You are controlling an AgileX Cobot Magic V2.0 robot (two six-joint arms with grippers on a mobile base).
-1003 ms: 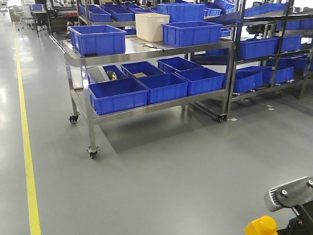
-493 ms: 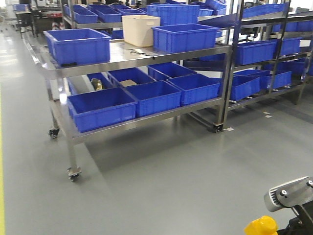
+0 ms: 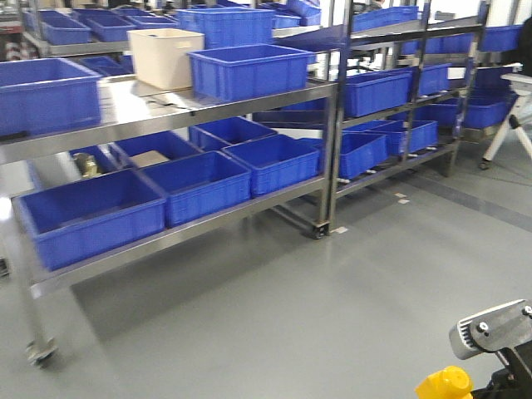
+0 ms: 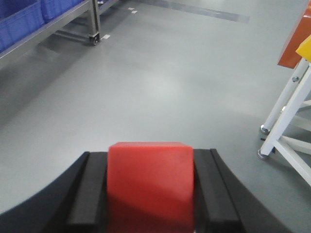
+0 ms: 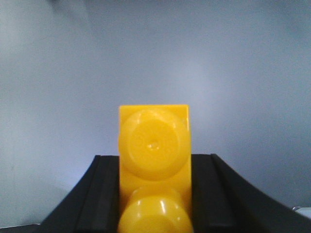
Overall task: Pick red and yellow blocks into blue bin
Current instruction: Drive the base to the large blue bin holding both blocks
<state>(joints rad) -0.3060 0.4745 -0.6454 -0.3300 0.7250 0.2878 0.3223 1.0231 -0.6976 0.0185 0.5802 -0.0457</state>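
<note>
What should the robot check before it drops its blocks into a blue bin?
1. Red cube squeezed between the left fingers: ok.
2. Yellow brick squeezed between the right fingers: ok.
3. Blue bins close enough to drop into: not ok; they sit on the metal shelves across the floor.
4. Floor toward the shelves free of clutter: ok.
5. Which blue bin is the right one: cannot tell.
6. Room beside the white stand legs: cannot tell.
</note>
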